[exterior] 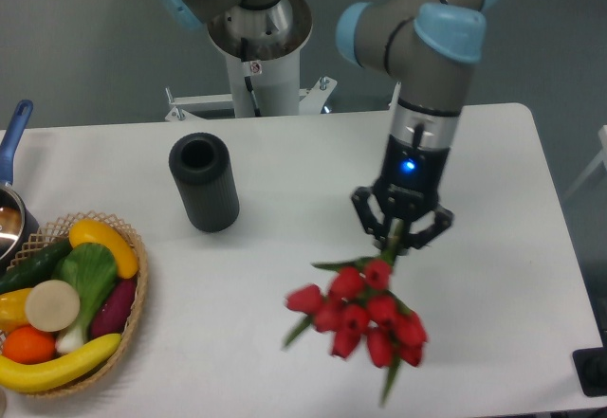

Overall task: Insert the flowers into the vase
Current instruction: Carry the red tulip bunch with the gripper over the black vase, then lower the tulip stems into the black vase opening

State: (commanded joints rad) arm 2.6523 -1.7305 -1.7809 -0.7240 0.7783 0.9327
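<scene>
The flowers [365,318], a bunch of red tulips with green leaves, hang tilted below my gripper [398,240], heads down toward the table's front. The gripper is shut on the green stems at the top of the bunch, which is lifted well above the table. The vase [205,182], a dark ribbed cylinder, stands upright with its round mouth open upward, well to the left of the gripper and a little further back.
A wicker basket [133,295] of fruit and vegetables sits at the front left. A steel pot with a blue handle [13,129] is at the left edge. The arm's base [258,29] stands behind the table. A dark object [593,371] is at the right edge.
</scene>
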